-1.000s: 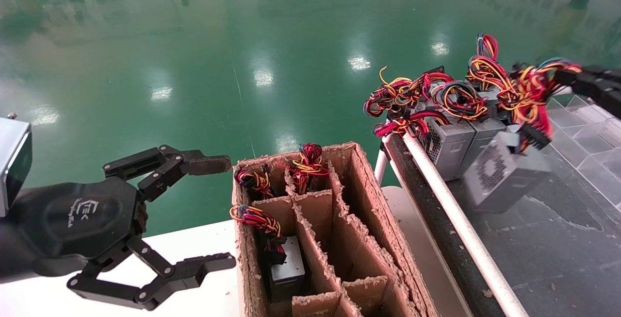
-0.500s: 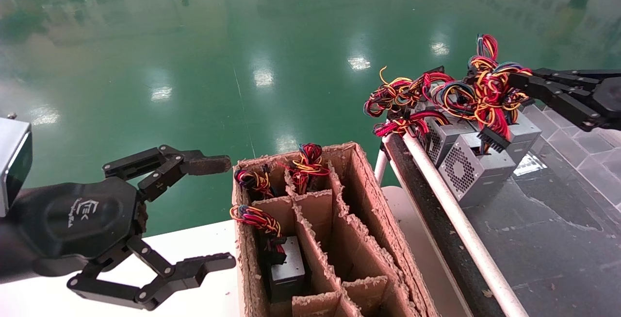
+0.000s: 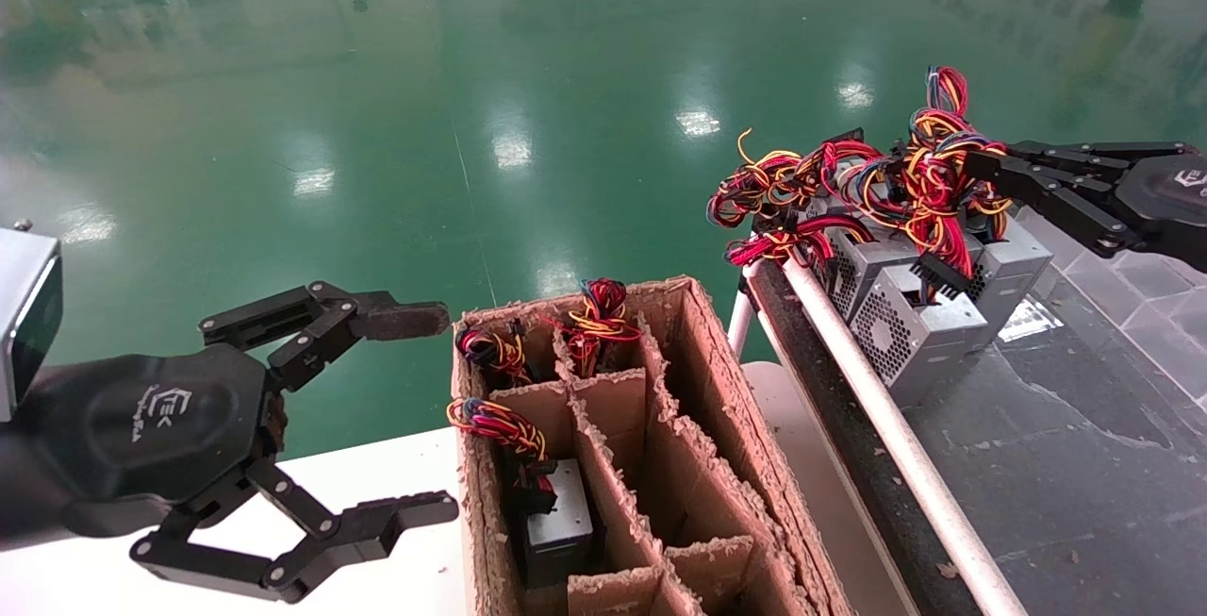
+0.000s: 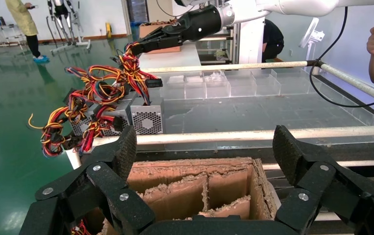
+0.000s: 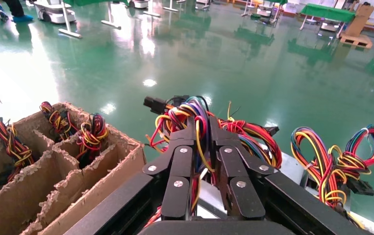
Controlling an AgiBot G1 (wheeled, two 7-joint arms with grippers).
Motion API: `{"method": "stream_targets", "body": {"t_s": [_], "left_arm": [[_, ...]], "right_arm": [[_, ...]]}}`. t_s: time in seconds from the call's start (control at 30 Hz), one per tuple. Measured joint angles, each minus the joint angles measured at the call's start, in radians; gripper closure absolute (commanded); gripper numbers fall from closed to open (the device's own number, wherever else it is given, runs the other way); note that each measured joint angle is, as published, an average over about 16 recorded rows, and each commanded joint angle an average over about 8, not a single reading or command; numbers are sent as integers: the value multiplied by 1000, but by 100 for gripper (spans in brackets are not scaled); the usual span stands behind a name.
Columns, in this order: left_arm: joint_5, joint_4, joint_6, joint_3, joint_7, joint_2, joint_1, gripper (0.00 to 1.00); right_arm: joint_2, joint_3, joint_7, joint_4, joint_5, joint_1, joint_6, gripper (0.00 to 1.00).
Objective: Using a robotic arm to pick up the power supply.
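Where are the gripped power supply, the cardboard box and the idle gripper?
power supply [image 3: 910,333]: head view, its vent grille.
cardboard box [image 3: 735,441]: head view, its right wall.
left gripper [image 3: 429,413]: head view, between its fingertips.

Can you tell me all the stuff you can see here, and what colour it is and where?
power supply: one, grey box with a vent grille, on the dark bench at the right, its red, yellow, black and blue wires pinched by the right tool
other power supplies: at least two more, grey, packed close behind it
cardboard box: one, brown, with dividers, in front of the bench
packed power supplies: one grey box seen in the cardboard box; three wire bunches poke up
white rail: one, along the bench edge
clear trays: a row, at the bench's far side
floor: green, shiny
left tool: black, open, idle beside the cardboard box
right tool: black, shut on the wires
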Motion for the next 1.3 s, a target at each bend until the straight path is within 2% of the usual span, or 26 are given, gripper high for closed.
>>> {"method": "stream_targets", "body": {"t_s": [0.47,0.7,0.93,1.3], "left_arm": [[0,0,0,0,0,0,0,0],[0,0,0,0,0,0,0,0],[0,0,0,0,0,0,0,0],[0,0,0,0,0,0,0,0]], "right_arm": [[-2,7,16,-29,18,12,-18,0],[0,22,43,-6,44,-3,-25,0],[7,39,76,84,72,-52,-21,0],[24,72,143,302,121,-170,-5,0]]}}
